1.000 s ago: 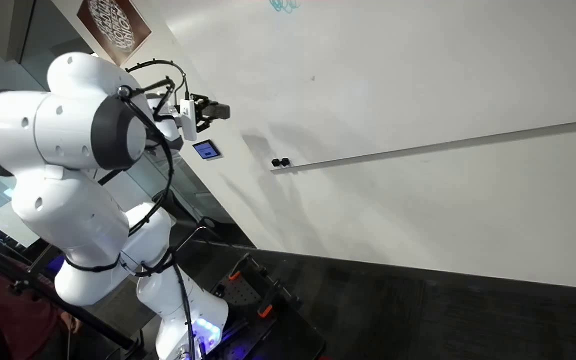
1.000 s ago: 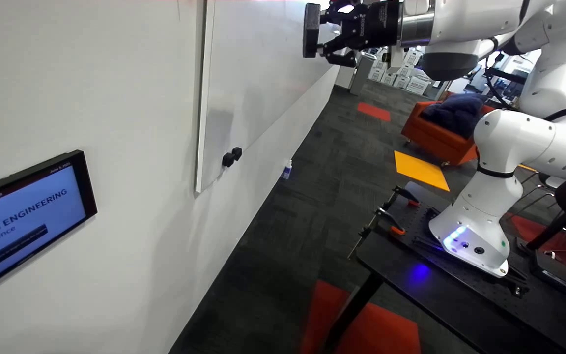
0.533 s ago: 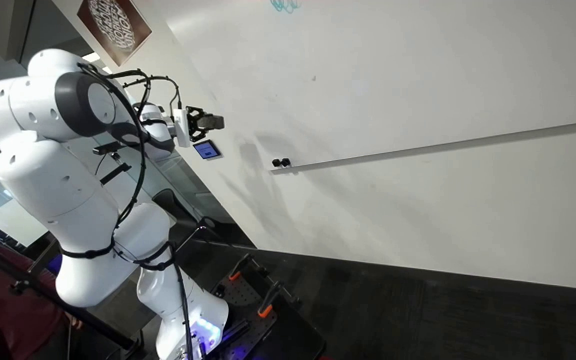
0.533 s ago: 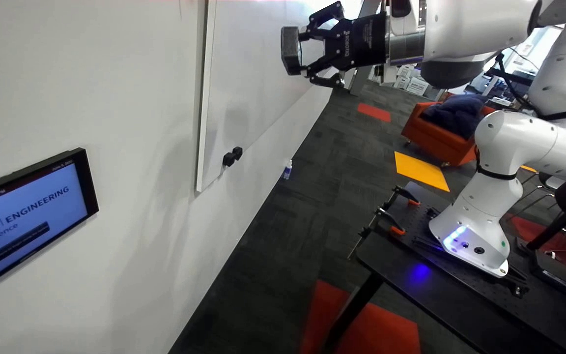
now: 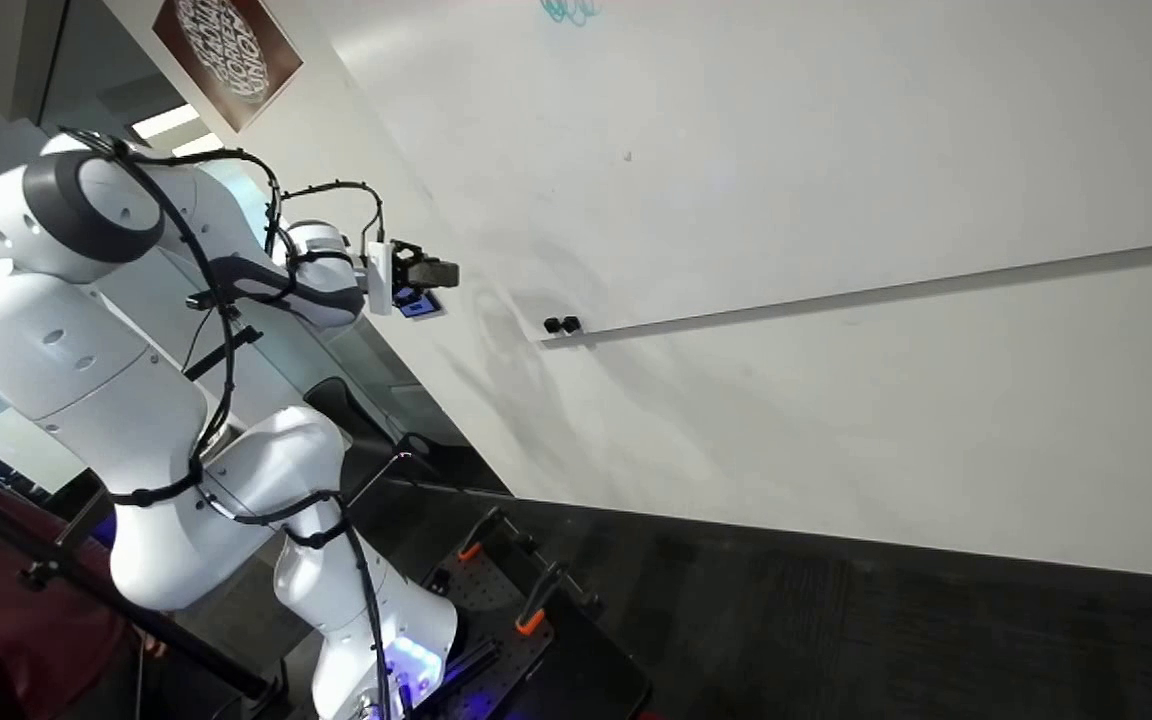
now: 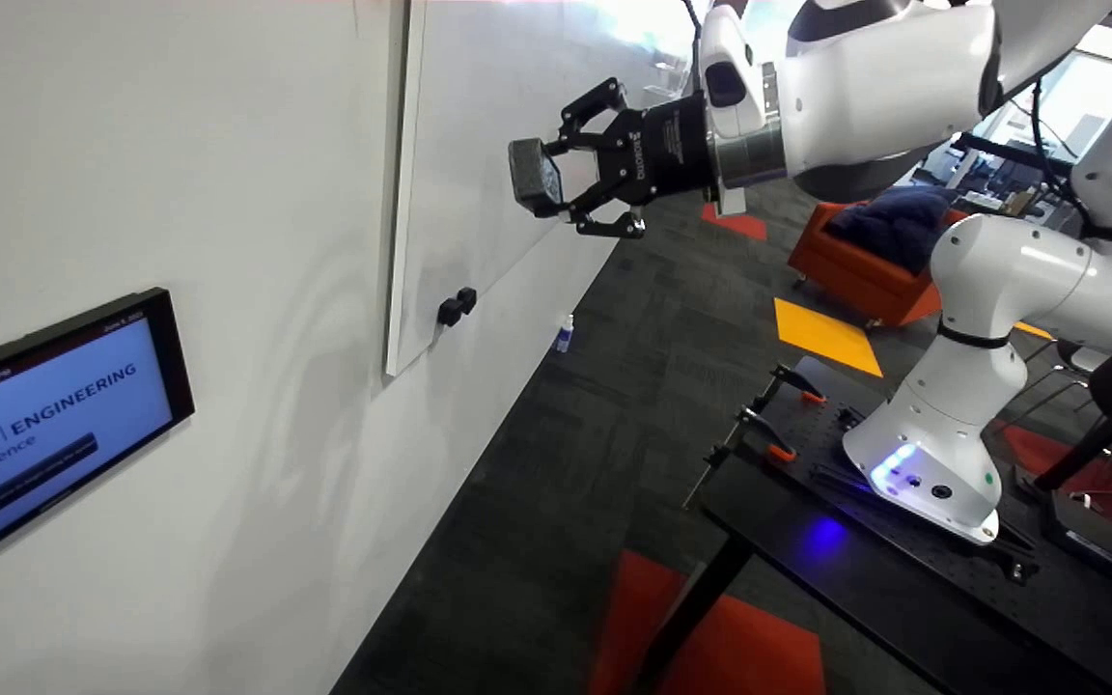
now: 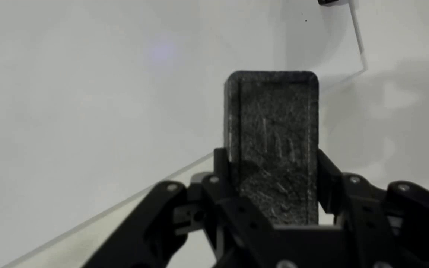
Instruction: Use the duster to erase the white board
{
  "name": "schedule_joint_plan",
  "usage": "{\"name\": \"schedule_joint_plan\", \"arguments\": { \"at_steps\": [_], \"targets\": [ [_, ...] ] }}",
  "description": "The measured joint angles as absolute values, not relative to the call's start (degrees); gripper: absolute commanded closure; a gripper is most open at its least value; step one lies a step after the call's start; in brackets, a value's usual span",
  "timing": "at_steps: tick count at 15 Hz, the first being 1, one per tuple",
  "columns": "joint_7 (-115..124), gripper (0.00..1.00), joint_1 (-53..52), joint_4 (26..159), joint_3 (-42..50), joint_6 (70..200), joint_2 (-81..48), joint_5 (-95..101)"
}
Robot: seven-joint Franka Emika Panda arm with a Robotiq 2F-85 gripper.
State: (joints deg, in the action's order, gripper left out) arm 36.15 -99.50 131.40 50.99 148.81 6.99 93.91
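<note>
The pincer point(image 6: 559, 180) was clamped on the duster point(image 7: 276, 119) from both long sides; over the last second the pair had descended in both exterior views, while the Panda arm point(image 6: 889, 92) folded lower behind them; the duster, nearly upright a second earlier, had come to lean, so that more of its arm-side face showed; in an exterior view the pincer had come to overlap the wall display point(image 5: 422, 306), which it had cleared before.

The duster stood in front of the side edge of the white board point(image 5: 836, 140), near its lower corner; contact with the surface was not shown, and a gap seemed to remain; close to that corner, two black blocks point(image 5: 571, 324) sat at the end of the grey rail point(image 5: 886, 293) along the lower edge; a teal scribble point(image 5: 567, 12) remained much higher on the white board, well apart from the duster.

For the task, the descent was judged to have carried the duster away from the visible scribble; wiping was therefore taken as not under way; erasing called for a rise along the white board and an advance until the wiping face lay flat on it; the lean, if left uncorrected, might have let only one end touch; an advance straight ahead might have placed part of the duster beyond the side edge.
</note>
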Motion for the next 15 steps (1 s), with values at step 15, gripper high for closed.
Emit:
{"name": "schedule_joint_plan", "arguments": {
  "at_steps": [15],
  "targets": [
    [14.5, 0.69, -58.3, 129.2, 5.0, 133.7, -8.0, 77.1]
  ]
}}
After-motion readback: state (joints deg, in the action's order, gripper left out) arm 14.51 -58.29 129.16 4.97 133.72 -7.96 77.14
